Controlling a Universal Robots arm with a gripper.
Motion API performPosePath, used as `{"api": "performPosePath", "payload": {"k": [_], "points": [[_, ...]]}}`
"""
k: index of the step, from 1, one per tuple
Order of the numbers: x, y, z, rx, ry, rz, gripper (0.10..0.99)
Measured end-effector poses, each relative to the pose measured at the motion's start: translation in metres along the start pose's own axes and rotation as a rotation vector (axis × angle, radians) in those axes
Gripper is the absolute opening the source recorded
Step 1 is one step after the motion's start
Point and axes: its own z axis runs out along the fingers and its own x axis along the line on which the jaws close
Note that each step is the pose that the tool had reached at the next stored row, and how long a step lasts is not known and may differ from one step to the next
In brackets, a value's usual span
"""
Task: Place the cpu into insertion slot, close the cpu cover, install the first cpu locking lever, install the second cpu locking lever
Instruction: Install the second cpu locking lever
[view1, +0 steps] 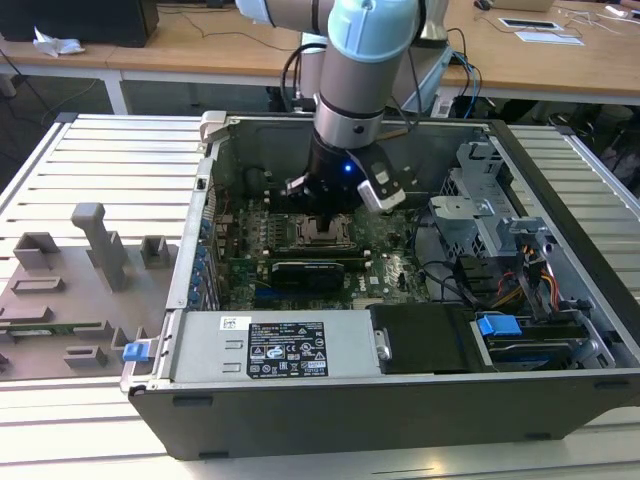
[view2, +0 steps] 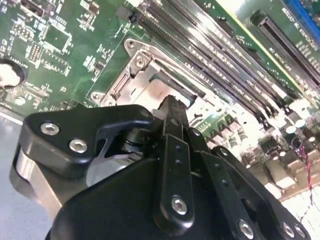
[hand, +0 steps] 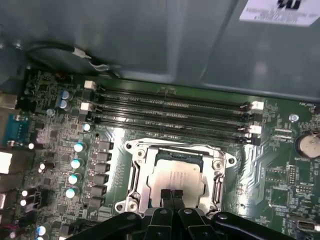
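Now, the big slatted tabletop (view1: 90, 160) carries an open computer case (view1: 400, 400), and the robot arm (view1: 365, 60) reaches straight down into it from above. Along the case's near edge lies the grey power supply (view1: 270, 345), and on the floor of the case sits the green motherboard (hand: 280, 165). Long black memory slots (hand: 170, 112) run just beside the insertion slot (hand: 135, 170), between it and the grey case wall. Over the slot the silver cpu cover (hand: 220, 175) lies flat, framing the chip through its window. And there it is: the cpu (hand: 175, 177) sits inside the insertion slot, its dull metal top showing through the cover. The pincer (hand: 172, 197) hovers right at the chip's edge nearest the camera in the first wrist view, its two black fingertips (hand: 166, 195) pressed together with nothing between them. In the second wrist view the fingertips (view2: 172, 112) point down at that same silver frame.
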Motion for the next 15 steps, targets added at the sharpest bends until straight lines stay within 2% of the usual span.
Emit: {"api": "performPosePath", "payload": {"k": [5, 6, 8, 10, 15], "points": [[0.0008, 0.0034, -0.0191, 0.001, -0.0001, 0.0, 0.11], [0.0012, 0.0046, -0.0276, 0.001, -0.0001, 0.0, 0.11], [0.0019, 0.0061, -0.0399, 0.001, -0.0001, 0.0, 0.11], [0.002, 0.0064, -0.0424, 0.001, 0.0, 0.0, 0.11], [0.002, 0.0065, -0.0426, 0.001, -0.0001, 0.0, 0.11]]}}
